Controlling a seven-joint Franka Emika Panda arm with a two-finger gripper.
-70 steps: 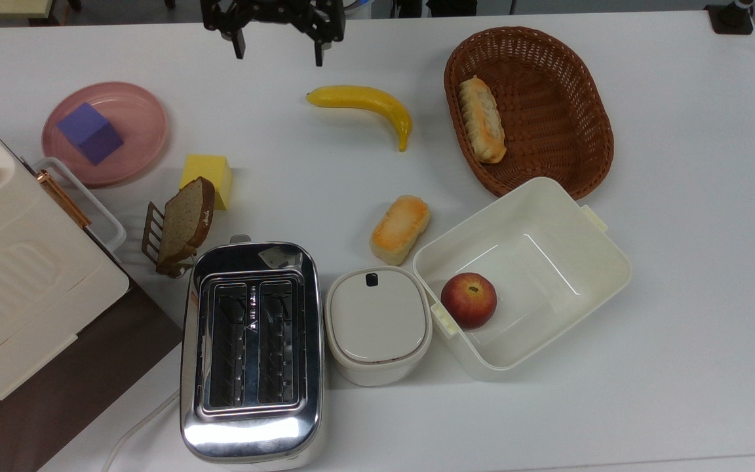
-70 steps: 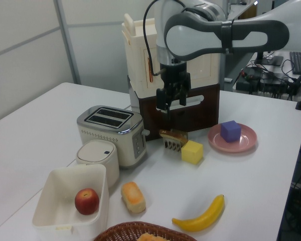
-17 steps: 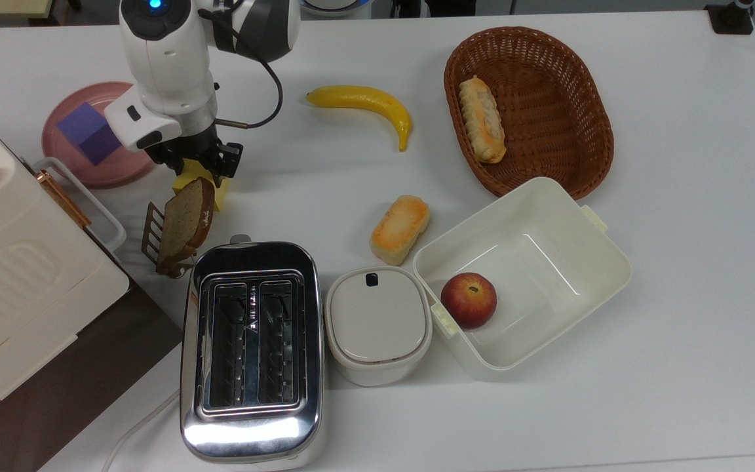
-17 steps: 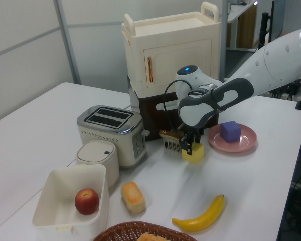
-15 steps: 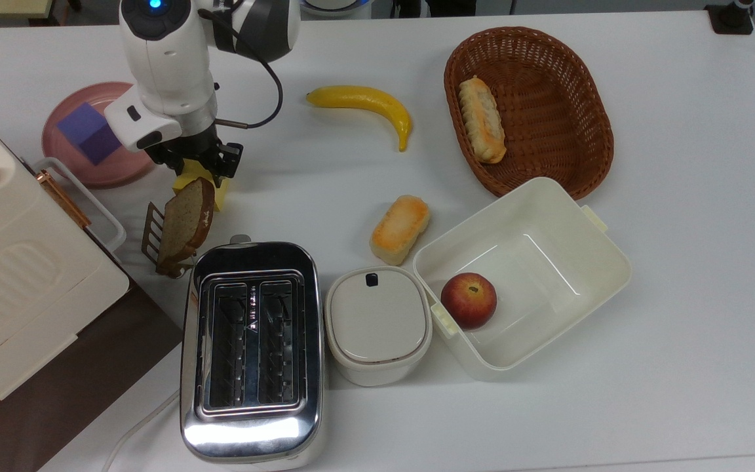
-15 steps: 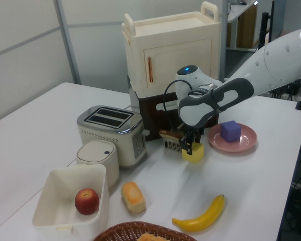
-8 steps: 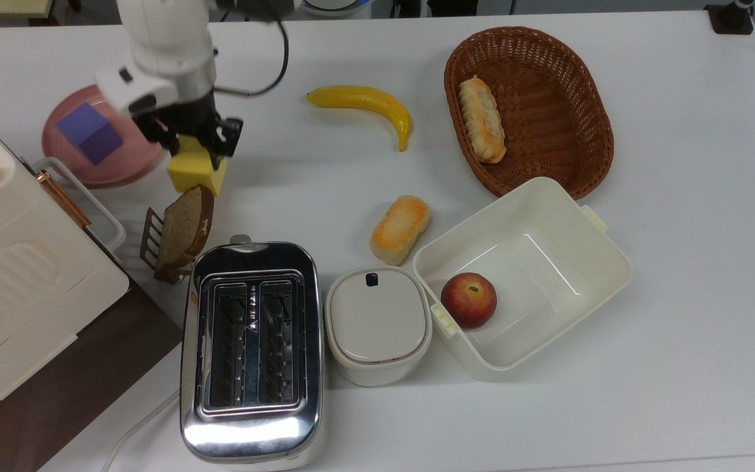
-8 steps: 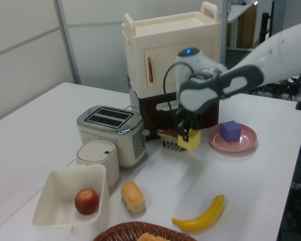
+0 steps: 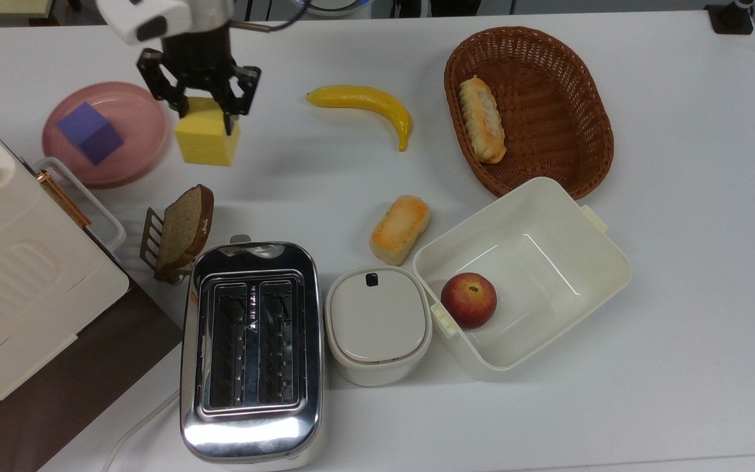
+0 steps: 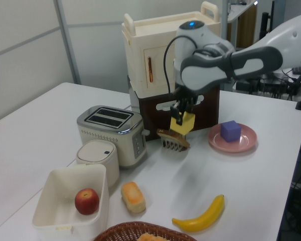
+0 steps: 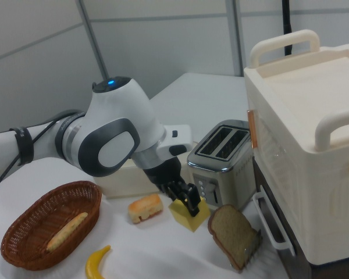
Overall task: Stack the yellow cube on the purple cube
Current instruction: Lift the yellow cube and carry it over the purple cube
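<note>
Lift is the news here — the yellow cube [image 9: 206, 140], which a second ago sat on the worktop [image 9: 679, 196] just beside the slice of bread in its little rack [image 9: 181, 229], now hangs in the air, pinched between the fingers of the tool [image 9: 206, 113]. The left view shows it clear of the surface, above the rack and well off the worktop. In the top view it has drawn away from the bread toward the arm's base, and it now sits just to the top view's right of the pink plate [image 9: 148, 115].

The purple cube [image 9: 90, 133] has not stirred; it rests on that plate, untouched. So the pick looks done and the carry begun — what likely remains is a short move across to the plate, a squaring-up over the smaller block, and a gentle set-down, since an off-centre release could let the larger cube tip off.
</note>
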